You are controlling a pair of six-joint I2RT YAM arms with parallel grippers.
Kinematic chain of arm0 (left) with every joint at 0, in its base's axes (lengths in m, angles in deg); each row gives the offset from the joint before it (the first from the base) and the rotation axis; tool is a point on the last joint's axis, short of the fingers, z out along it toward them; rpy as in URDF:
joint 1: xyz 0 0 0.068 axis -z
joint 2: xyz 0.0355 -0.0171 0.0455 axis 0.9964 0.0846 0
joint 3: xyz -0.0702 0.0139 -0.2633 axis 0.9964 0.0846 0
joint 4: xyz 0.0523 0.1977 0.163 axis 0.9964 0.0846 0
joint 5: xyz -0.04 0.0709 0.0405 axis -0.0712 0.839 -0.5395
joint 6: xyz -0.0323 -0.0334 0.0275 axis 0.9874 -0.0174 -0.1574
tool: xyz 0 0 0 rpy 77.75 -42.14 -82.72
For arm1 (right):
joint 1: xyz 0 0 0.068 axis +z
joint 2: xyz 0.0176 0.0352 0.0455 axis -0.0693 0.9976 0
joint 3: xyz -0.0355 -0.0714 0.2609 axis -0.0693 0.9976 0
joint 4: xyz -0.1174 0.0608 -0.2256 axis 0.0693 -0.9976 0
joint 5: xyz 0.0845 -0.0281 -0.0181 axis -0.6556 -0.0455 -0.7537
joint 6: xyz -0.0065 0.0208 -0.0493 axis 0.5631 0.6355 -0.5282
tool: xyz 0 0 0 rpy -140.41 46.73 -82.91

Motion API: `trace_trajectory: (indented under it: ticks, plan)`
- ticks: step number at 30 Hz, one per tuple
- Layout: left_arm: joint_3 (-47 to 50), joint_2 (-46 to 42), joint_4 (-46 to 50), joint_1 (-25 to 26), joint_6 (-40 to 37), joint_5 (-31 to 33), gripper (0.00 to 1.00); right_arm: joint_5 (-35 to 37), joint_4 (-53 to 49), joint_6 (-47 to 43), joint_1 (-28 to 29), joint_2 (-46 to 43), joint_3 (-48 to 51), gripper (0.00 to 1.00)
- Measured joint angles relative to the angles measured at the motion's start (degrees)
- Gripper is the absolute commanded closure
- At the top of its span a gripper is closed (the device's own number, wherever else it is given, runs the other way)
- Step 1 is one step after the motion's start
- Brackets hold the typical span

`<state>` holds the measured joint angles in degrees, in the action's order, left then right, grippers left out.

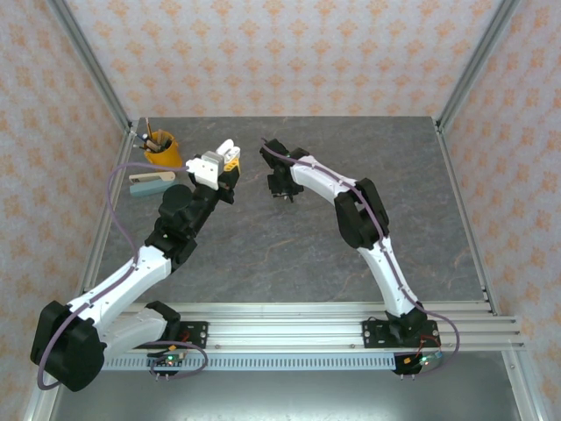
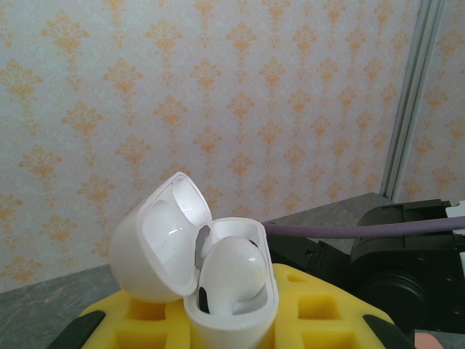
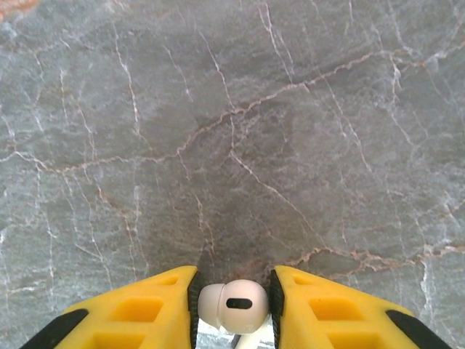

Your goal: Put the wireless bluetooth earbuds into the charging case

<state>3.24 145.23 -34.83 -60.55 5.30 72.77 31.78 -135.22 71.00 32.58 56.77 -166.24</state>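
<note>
Looking down from the top camera, the left gripper (image 1: 217, 167) sits upper left of centre, clamped on the white charging case (image 1: 226, 148). The right gripper (image 1: 282, 189) points down just right of it, apart, over the grey marbled table (image 1: 351, 263). From the left wrist, the case stands at bottom centre between yellow fingers (image 2: 320, 305), its lid swung open leftward, with a seated earbud (image 2: 234, 265) inside. From the right wrist, at bottom centre, the jaws straddle a white earbud (image 3: 229, 305), not yet closed on it.
</note>
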Motion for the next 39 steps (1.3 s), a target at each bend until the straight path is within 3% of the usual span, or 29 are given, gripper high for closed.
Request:
trace_trajectory:
  ticks: [12,22,39]
  plan:
    - [-0.42,0.46,0.02,0.00,0.02,-0.44,1.00,-0.24,1.22,0.90,-0.02,-5.03,6.54,0.73]
    - [-0.66,1.20,0.07,0.00,0.24,-2.40,1.00,0.55,4.46,1.51,-0.70,-16.52,12.39,0.73]
    - [-5.53,7.23,0.42,0.13,2.86,-18.32,1.00,3.28,10.12,-1.36,-0.98,-43.74,17.14,0.73]
